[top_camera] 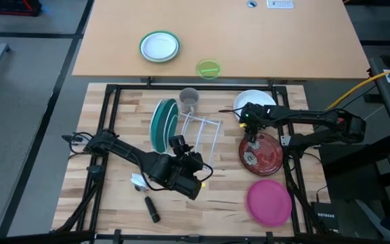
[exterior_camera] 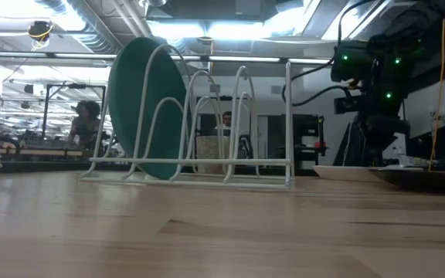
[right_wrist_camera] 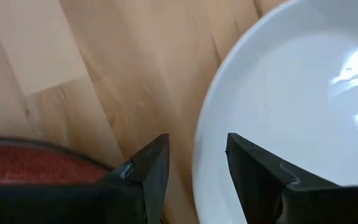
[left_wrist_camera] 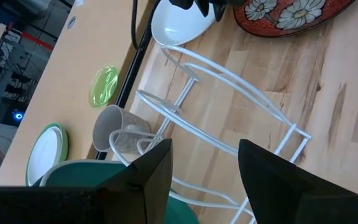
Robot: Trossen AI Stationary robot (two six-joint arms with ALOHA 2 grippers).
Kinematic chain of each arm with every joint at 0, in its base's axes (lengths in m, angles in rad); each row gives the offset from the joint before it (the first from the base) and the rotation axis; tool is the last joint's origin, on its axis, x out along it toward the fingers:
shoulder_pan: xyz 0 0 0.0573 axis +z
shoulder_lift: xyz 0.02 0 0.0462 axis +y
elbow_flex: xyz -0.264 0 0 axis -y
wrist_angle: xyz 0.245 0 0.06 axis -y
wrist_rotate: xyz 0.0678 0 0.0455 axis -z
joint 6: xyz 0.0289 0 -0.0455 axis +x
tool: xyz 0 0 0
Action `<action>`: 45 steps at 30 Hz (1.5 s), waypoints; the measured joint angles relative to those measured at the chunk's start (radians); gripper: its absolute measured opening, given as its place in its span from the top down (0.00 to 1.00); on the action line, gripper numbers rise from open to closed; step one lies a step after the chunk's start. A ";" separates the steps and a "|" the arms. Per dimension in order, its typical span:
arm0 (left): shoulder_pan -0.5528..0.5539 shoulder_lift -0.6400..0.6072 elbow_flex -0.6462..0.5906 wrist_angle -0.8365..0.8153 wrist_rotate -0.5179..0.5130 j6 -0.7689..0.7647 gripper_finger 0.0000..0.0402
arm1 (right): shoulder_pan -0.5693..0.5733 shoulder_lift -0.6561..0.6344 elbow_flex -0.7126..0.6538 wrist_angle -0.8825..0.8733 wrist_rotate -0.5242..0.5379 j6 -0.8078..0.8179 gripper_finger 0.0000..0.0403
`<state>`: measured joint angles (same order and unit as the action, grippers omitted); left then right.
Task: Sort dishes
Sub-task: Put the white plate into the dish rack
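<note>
The teal-green plate (top_camera: 164,125) stands on edge in the left end of the white wire rack (top_camera: 202,129); it also shows in the low view (exterior_camera: 149,108). The white plate (top_camera: 256,102), the dark red flowered plate (top_camera: 263,154) and the magenta plate (top_camera: 269,201) lie flat on the table at the right. My right gripper (top_camera: 249,122) is open and points down. Its fingers stand on either side of the white plate's near rim (right_wrist_camera: 199,155), beside the red plate (right_wrist_camera: 36,165). My left gripper (left_wrist_camera: 204,149) is open and empty near the rack's near side (top_camera: 179,144).
A grey mug (top_camera: 189,99) stands behind the rack. A small green-rimmed white plate (top_camera: 160,46) and a lime-green dish (top_camera: 208,68) sit on the far tan table. A brush and a dark tool (top_camera: 151,209) lie near the table's front left.
</note>
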<state>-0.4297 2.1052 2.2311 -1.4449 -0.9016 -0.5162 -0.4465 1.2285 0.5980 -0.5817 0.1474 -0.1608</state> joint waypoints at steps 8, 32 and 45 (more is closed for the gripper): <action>0.000 0.000 0.000 0.002 0.000 0.000 0.57 | 0.000 0.000 -0.035 0.069 0.048 0.052 0.59; 0.000 0.000 0.000 0.002 0.000 0.000 0.57 | -0.002 0.000 -0.151 0.220 0.219 0.048 0.59; 0.000 0.000 0.000 0.016 0.000 0.000 0.57 | -0.098 0.070 -0.149 0.239 0.168 -0.009 0.75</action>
<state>-0.4301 2.1048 2.2311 -1.4288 -0.9016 -0.5163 -0.5449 1.2987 0.4494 -0.3426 0.3155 -0.1700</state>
